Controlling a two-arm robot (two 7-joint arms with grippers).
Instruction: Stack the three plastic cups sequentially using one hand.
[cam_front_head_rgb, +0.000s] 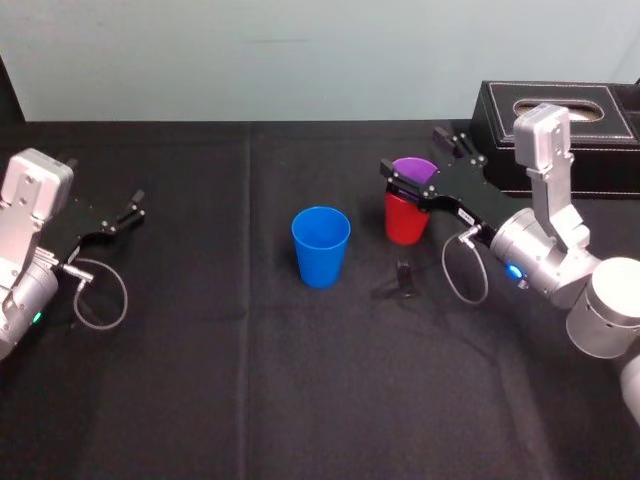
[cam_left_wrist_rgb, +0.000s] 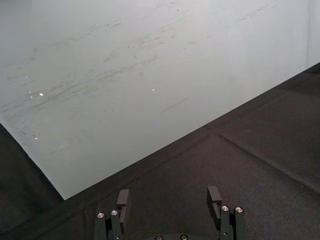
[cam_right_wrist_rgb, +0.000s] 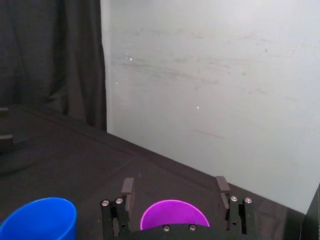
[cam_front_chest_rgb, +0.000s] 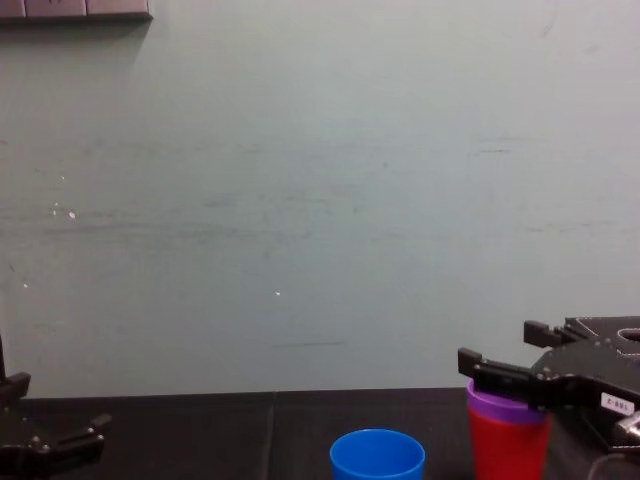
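From the head view, we see the right hand (cam_front_head_rgb: 414, 152) reaching in over the right part of the surface (cam_front_head_rgb: 200, 380). Its two fingers are spread to either side of the purple cup (cam_front_head_rgb: 416, 170). That cup sits upright inside the red cup (cam_front_head_rgb: 405, 222), with its rim and a purple band standing above the red rim. The blue cup (cam_front_head_rgb: 321, 246) stands upright and empty near the middle of the surface, to the left of the nested pair and apart from them. A black stitched box (cam_front_head_rgb: 560, 112) sits at the far right, behind the right arm. The left hand (cam_front_head_rgb: 135, 205) is well apart at the far left, away from every cup.

In the left wrist view, we find the left hand (cam_left_wrist_rgb: 169, 196) spread, with nothing between its fingers and the bare black surface and a pale wall (cam_left_wrist_rgb: 150, 60) ahead of it.

In the right wrist view, the purple cup (cam_right_wrist_rgb: 174, 216) lies between the fingers of the right hand (cam_right_wrist_rgb: 175, 186) with its mouth open and empty. We make out a thin gap on each side of it. The blue cup (cam_right_wrist_rgb: 42, 217) shows apart from the hand.

From the chest view, the right hand (cam_front_chest_rgb: 498, 348) is level with the purple cup's (cam_front_chest_rgb: 500, 402) rim above the red cup (cam_front_chest_rgb: 510, 445), and it carries a small white label (cam_front_chest_rgb: 612, 403). The blue cup (cam_front_chest_rgb: 377, 455) stands to their left, and the left hand (cam_front_chest_rgb: 65, 402) sits low at the far left.
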